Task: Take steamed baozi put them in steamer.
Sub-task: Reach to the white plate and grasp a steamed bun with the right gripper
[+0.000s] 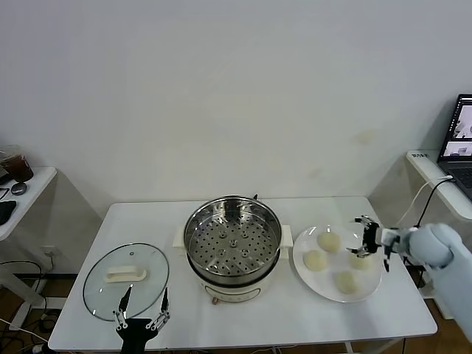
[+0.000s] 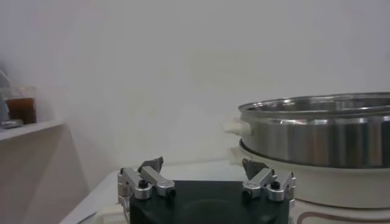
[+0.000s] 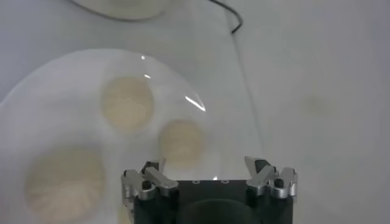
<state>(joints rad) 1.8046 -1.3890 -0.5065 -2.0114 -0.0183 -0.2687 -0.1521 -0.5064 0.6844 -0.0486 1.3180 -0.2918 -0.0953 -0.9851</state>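
White and bare, the surface (image 1: 369, 317) carried the empty steamer (image 1: 233, 243) beside a plate (image 1: 306, 269) of steamed baozi (image 1: 329, 241), where the right gripper (image 1: 364, 237), spread wide above them, might dent a soft bun; left gripper (image 1: 140, 313) idled, spread.

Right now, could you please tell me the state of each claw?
Left claw: open, empty, near the round glass lid.
Right claw: open, empty, over the flat white plate.
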